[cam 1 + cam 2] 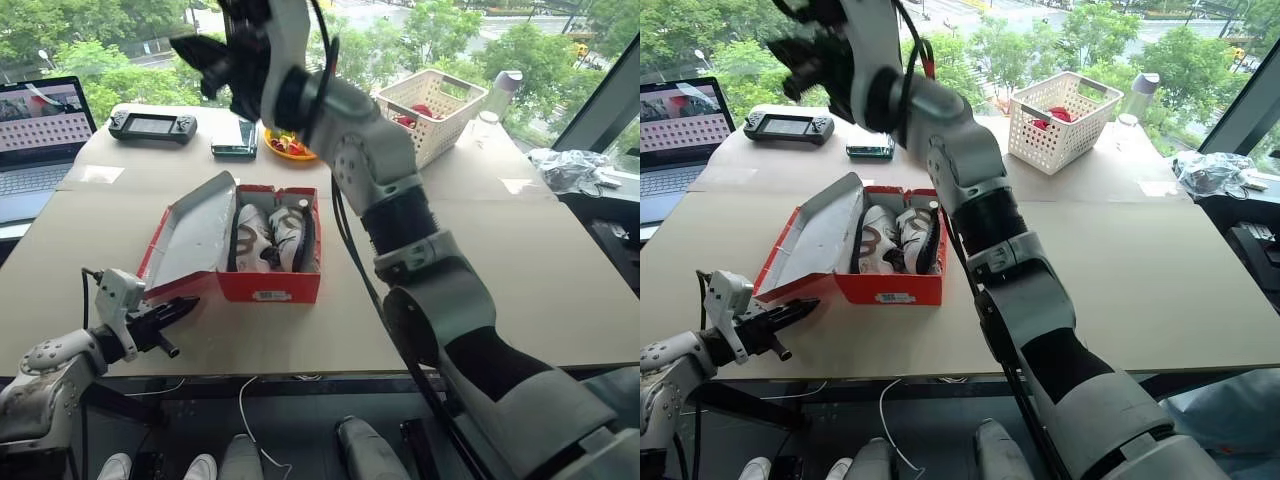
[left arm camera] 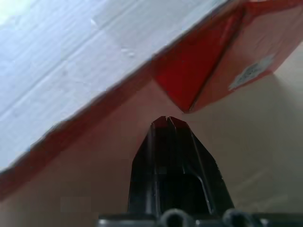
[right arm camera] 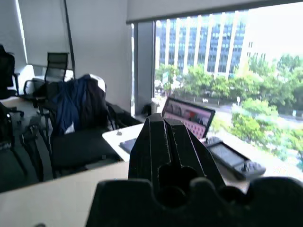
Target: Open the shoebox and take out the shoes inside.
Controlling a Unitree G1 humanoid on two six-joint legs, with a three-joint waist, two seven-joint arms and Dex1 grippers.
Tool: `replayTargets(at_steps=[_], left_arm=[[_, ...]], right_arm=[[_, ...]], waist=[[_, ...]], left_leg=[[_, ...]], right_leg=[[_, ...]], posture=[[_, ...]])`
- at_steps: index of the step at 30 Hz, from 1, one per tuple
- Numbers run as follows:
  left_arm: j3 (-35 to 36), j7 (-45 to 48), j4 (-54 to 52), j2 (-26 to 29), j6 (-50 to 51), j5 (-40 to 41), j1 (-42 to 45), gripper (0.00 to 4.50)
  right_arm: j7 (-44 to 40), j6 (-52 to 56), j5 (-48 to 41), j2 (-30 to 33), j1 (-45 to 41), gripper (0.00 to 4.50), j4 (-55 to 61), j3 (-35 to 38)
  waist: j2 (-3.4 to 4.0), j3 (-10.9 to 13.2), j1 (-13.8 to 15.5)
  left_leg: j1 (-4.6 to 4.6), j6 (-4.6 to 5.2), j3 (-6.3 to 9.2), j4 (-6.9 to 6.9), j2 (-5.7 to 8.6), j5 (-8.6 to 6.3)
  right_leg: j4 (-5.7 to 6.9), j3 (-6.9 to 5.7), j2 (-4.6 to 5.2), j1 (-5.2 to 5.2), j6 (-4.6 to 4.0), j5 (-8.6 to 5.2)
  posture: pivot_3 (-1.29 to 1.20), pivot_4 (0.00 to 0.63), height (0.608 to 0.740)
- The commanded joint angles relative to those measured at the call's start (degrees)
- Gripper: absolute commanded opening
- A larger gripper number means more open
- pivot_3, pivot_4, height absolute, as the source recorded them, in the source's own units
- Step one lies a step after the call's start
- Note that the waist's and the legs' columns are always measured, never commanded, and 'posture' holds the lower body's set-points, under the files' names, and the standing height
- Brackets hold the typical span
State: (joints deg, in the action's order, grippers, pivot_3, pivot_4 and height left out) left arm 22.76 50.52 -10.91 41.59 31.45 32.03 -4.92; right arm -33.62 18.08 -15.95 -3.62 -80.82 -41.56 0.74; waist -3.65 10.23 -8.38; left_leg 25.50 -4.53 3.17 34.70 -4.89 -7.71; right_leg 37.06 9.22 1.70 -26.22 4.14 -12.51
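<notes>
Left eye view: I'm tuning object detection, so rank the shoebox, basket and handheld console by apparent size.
1. shoebox, with its open lid
2. basket, though farther away
3. console, farthest and clearly smallest

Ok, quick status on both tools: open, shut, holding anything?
Left tool: shut, empty, low beside the shoebox near its open lid.
Right tool: shut, empty, raised high above the table.

- The two head views look forward and down from the near edge of the surface (image 1: 520, 260), sharing the shoebox (image 1: 268, 285) and basket (image 1: 1065, 125).
- The left wrist view sits low, very close to the shoebox's near left corner.
- The right wrist view, raised high, faces the far left, sharing the laptop (image 3: 188, 116) with the head views.
</notes>
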Motion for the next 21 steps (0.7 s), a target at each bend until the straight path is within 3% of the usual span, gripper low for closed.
replayTargets(at_steps=[1,5,11,15,21], left_arm=[[4.3,2.3,-3.2,2.8,2.2,3.1,-3.1,0.01],[8.7,4.5,-3.1,6.7,3.7,5.2,-3.9,0.01],[13.1,11.9,4.2,18.6,9.8,13.2,9.6,0.01],[4.2,20.4,18.0,24.0,5.4,9.1,22.4,0.01],[-12.2,31.6,36.5,22.8,-3.6,-2.1,39.0,0.01]], right_arm=[[-1.6,-0.8,0.9,2.4,0.9,0.00,4.2,-0.6],[-3.3,3.2,1.7,4.7,9.1,0.00,12.8,-3.4],[-7.6,12.9,2.3,11.3,19.8,0.00,28.9,-9.6],[-8.7,17.4,2.3,13.6,21.0,0.00,31.6,-11.6],[-7.3,17.1,5.3,12.8,18.4,0.00,26.2,-13.6]], waist=[[0.09,0.1,-0.2],[0.32,0.2,-0.4],[0.35,0.2,-0.2],[0.60,0.4,-0.6],[0.63,0.4,-0.8]], left_leg=[[0.02,-0.01,0.01,0.01,-0.01,0.01],[-0.13,-0.01,0.04,-0.14,-0.07,0.01],[-0.18,-0.01,0.22,-0.21,-0.16,0.02],[-0.32,-0.02,0.23,-0.17,-0.15,0.03],[-0.49,0.00,0.25,-0.17,-0.14,0.05]], right_leg=[[0.05,-0.03,0.00,-0.02,0.08,0.05],[0.13,-0.14,-0.02,-0.04,0.09,0.00],[0.47,-0.38,-0.11,-0.09,-0.16,-0.19],[0.73,-0.38,-0.13,-0.10,-0.21,-0.39],[0.95,-0.37,-0.19,-0.03,-0.23,-0.40]], posture=[[0.00,0.150,0.725],[0.00,0.150,0.725],[0.00,0.150,0.725],[0.00,0.150,0.725],[0.00,0.150,0.725]])
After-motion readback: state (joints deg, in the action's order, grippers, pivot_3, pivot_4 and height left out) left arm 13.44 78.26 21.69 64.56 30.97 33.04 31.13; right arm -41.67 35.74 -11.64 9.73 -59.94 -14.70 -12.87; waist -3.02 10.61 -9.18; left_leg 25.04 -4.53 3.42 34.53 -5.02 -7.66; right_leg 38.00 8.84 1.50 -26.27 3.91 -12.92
